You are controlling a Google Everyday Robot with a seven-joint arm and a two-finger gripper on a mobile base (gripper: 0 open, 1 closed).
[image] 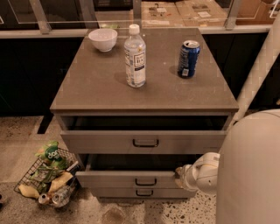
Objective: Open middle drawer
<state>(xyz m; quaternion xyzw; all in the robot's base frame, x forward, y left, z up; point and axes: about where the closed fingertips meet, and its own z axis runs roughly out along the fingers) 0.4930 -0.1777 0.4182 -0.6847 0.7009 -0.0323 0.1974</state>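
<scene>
Middle drawer (113,179) sits partly pulled out, under the top drawer (100,142). Our gripper (179,173) is at its right end, away from the black handle (145,181). We cannot tell if it is spread or pressed together. Pulling from that side may twist the drawer and jam it, or our gripper may slip off.

A square grey cabinet with a matte, stone-like top (96,83) stands in the middle. Behind the cabinet runs a low dark wall (26,74) with a pale ledge (22,33) on top. On this ledge stand clear glass panes (61,11) between slanted grey metal posts (38,17). Around the cabinet lies a speckled beige terrazzo floor (17,135). The light is dim and warm. The gripper (179,173) is at the cabinet's lower right front.
</scene>
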